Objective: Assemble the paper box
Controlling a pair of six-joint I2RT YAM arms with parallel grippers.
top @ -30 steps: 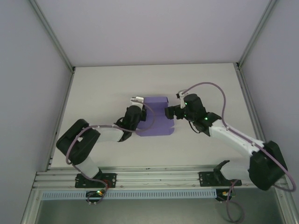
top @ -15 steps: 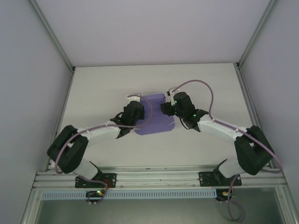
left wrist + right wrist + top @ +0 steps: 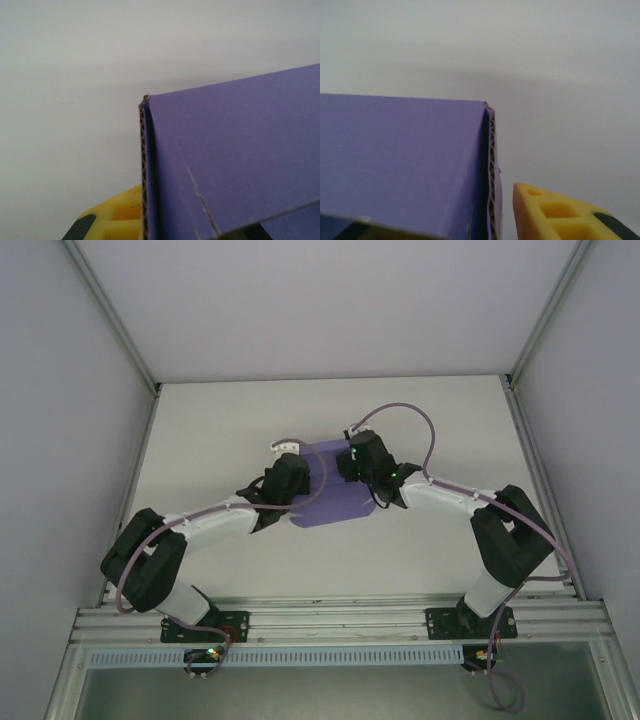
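Item inspected: the paper box, purple card, lying about mid-counter between my two arms.

Left side. My left pincer sits at the box's 9 o'clock edge. From the left wrist, a raised purple wall runs up the frame with its corrugated edge exposed. One yellow finger lies against that wall at 7 o'clock, and the wall passes between my jaws. Finding: the left pincer is closed tight and grips the paper box by that wall.

Right side. My right pincer is at the box's 1 o'clock corner. From the right wrist, the purple wall takes up the 8 o'clock part of the frame and its fluted edge runs down the centre. My yellow finger, at 5 o'clock, stands just beside that edge but apart from it, with a strip of pale counter showing between. The opposite finger sits at 7 o'clock (mostly hidden by the card). Finding: the right pincer is set narrow astride the wall, its jaws not pressed on the card.
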